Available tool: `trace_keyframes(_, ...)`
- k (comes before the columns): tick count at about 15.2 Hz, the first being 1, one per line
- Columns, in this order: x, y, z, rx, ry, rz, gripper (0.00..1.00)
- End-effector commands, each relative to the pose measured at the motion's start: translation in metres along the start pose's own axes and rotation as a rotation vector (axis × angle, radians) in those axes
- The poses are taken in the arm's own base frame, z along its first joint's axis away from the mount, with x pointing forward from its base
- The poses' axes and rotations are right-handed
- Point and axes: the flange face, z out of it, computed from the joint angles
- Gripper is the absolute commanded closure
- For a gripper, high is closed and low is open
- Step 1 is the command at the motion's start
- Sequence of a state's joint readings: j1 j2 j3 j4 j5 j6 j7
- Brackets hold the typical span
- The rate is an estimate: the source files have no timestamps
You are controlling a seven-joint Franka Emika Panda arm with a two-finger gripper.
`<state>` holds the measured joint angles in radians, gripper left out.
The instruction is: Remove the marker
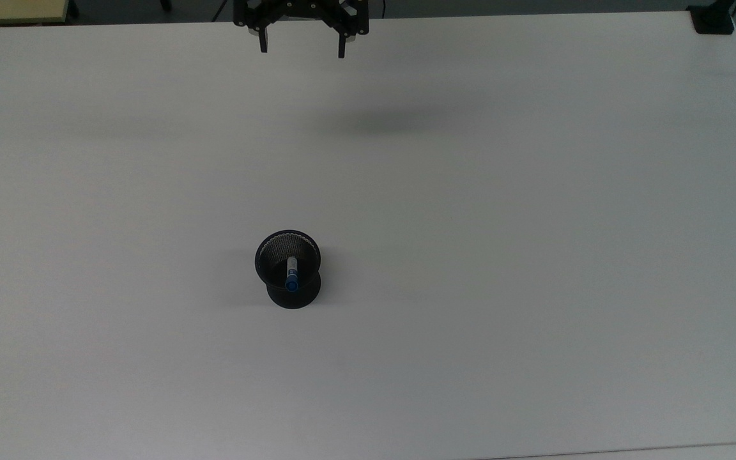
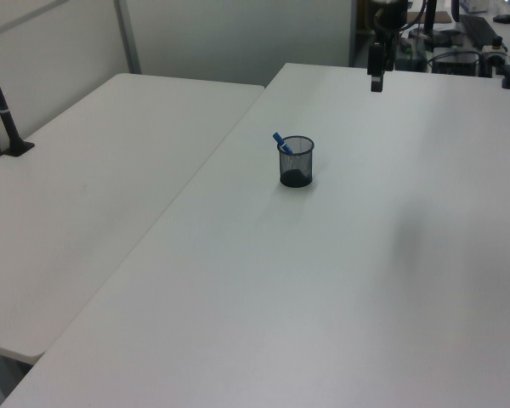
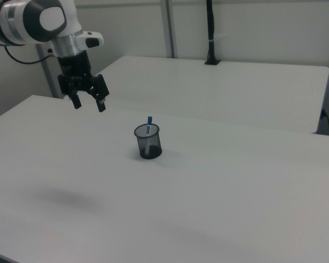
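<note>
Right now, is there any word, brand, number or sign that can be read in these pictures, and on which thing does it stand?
No text can be read anywhere.
Slim white-barrelled marker with a blue cap, standing in the black mesh cup: its label shows as a small patch, too small to read.
Black two-finger tool, open above the white table: no visible marking.
White and grey robot arm: no legible brand or number.

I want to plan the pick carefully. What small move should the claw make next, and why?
Probably carry the open claw across until it is above the mesh cup. It hangs high and far from the cup, and the marker stands inside with its blue end above the rim.
</note>
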<state>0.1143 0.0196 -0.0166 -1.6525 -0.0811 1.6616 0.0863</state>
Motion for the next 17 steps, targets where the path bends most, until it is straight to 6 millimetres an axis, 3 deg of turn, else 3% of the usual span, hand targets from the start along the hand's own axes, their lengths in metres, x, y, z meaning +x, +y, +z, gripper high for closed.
trace_keyframes(1, -0.005, -0.006, 0.003, 0.028, -0.013, -0.028, 0.00)
trace_keyframes(12, -0.006, -0.006, 0.002, 0.028, -0.013, -0.028, 0.00)
trace_keyframes(17, 0.004, -0.003, 0.002, 0.043, 0.047, -0.009, 0.00)
